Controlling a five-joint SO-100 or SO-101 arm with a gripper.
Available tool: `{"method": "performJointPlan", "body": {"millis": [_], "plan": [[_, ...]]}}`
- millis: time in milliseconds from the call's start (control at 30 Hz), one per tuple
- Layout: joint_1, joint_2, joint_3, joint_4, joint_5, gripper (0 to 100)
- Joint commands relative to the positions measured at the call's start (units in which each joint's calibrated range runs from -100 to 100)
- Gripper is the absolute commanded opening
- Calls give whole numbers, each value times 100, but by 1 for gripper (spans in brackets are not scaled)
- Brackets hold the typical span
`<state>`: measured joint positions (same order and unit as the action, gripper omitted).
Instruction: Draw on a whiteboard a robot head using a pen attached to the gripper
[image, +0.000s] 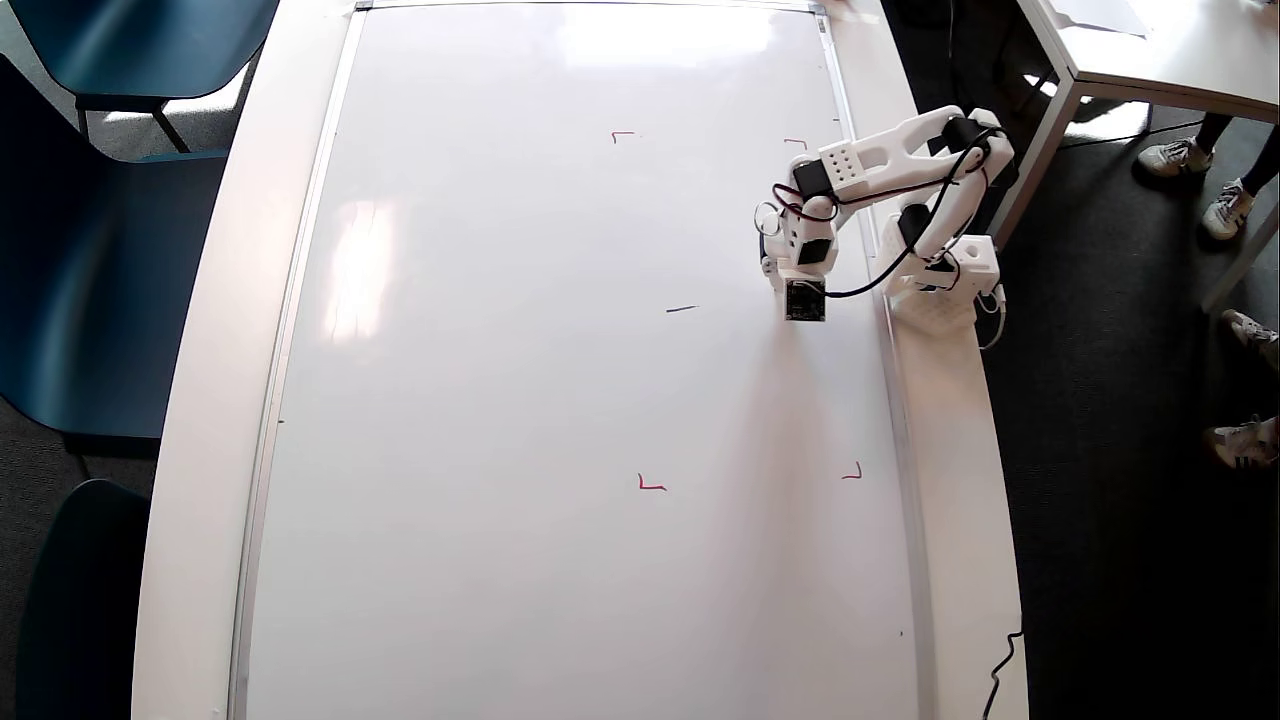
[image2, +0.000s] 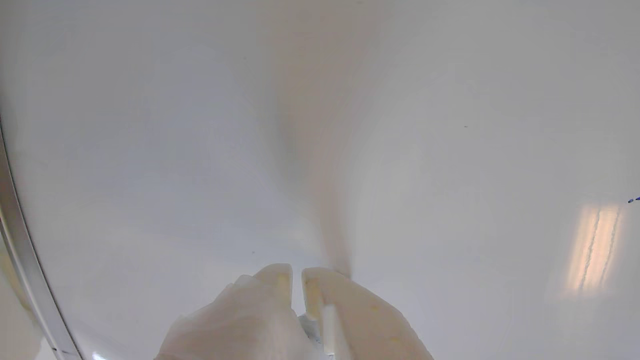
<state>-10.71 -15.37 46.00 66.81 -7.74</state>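
Four red corner marks (image: 650, 485) and one short dark stroke (image: 681, 309) are all we see on the whiteboard (image: 500, 400); no readable writing. Fingers (image2: 297, 280) nearly pressed together, hovering over the board; stroke lies well beyond them. Pen not discernible.

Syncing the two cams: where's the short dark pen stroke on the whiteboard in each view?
Overhead view: the stroke lies mid-board, left of the gripper, between the upper and lower red corner marks.
Wrist view: only a tiny blue fleck at the right edge, likely the same stroke; the gripper sits bottom centre, its fingertips nearly touching.
Shared landmark: the whiteboard's silver frame, curving down the left edge in the wrist view.
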Motion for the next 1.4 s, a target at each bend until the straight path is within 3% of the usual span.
{"method": "performJointPlan", "body": {"millis": [0, 1367], "plan": [[65, 91, -102, -60, 13, 1], [-119, 2456, -2617, -295, 7, 1]]}}
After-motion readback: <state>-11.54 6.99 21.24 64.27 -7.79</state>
